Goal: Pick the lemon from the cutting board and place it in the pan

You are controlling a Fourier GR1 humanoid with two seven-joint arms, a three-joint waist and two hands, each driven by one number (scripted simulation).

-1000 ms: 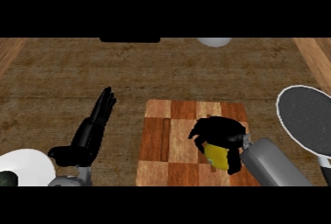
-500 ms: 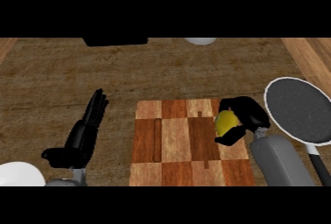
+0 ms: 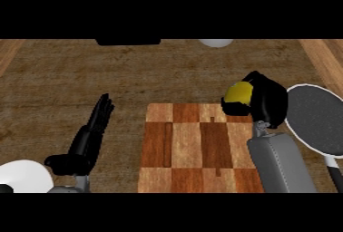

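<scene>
While the black fingers (image 3: 231,108) curl round the lemon (image 3: 238,92), only a yellow patch of it shows between them, up at the right of centre in the frame, and that's the right hand (image 3: 262,100) clutching it just off the upper right corner of the cutting board (image 3: 194,149). Right beside it, along the right edge, sits the pan (image 3: 320,122), grey inside its pale rim, the knuckles nearly at that rim. Over at the lower left the left hand (image 3: 90,136) lies on the counter (image 3: 134,77), fingers straight and slack, gripping nothing. The risk from here, I'd say: letting go too early, so the lemon clips the rim and rolls off across the counter. Hard to judge how high the fruit hangs. The pan is cut off at the right edge, its handle runs out at the lower right, and the fingers hide most of the lemon.
</scene>
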